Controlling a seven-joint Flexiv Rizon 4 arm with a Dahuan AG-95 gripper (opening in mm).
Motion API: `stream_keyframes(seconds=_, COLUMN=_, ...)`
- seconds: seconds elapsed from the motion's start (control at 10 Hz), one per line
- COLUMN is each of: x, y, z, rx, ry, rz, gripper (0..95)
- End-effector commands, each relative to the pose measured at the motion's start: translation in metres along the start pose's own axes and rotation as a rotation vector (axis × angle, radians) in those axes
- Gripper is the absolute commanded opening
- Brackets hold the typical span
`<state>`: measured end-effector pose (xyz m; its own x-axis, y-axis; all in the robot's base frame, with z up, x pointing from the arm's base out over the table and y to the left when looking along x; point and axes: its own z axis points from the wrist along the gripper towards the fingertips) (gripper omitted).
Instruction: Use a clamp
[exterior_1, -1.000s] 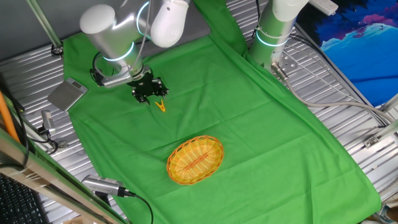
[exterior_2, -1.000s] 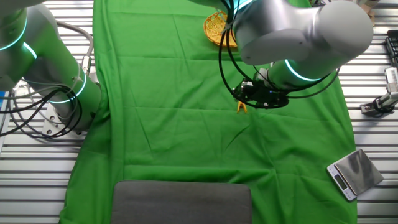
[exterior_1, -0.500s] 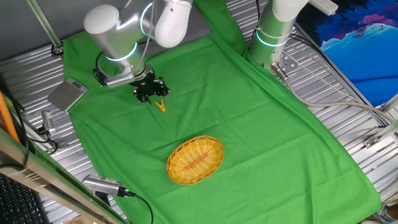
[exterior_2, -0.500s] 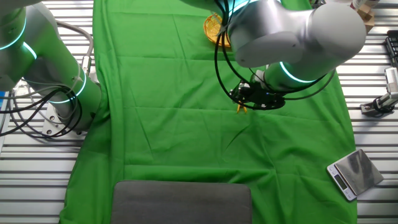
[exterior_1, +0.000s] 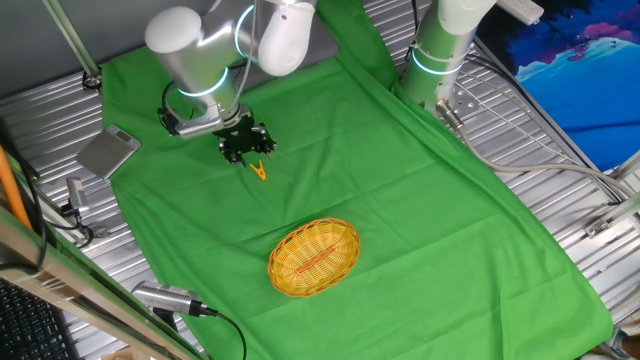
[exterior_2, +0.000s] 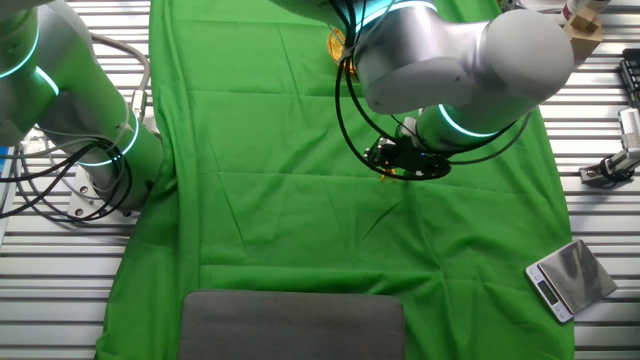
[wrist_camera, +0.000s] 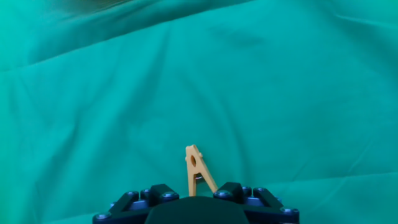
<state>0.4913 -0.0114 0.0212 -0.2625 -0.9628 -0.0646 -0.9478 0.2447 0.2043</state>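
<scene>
Arm w/ black two-finger gripper (exterior_1: 244, 150) has drifted slightly; fingers open around the tiny yellow-orange plastic clip (wrist_camera: 196, 171), its tip poking out past them, just above green cloth (exterior_1: 400, 200). No grip yet; close next, prob.

A wrinkled green cloth (exterior_1: 400, 200) covers the counter (exterior_1: 560, 150), whose ribbed metal shows along the edges. An oval yellow wicker basket (exterior_1: 314, 257) sits on the cloth. A small silver scale (exterior_2: 567, 280) rests on the metal beside the cloth, and a grey mat (exterior_2: 293, 324) lies at the cloth's end.
</scene>
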Motion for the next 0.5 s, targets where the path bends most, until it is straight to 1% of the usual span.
stream_keyframes(seconds=0.1, x=0.0002, y=0.0006, z=0.0005, rx=0.018, ry=0.001, rz=0.002, gripper=57.0)
stream_keyframes(seconds=0.3, x=0.0005, y=0.0003, z=0.0016, rx=0.027, ry=0.003, rz=0.002, gripper=57.0)
stream_keyframes(seconds=0.5, x=0.0007, y=0.0001, z=0.0026, rx=0.039, ry=0.017, rz=0.006, gripper=57.0)
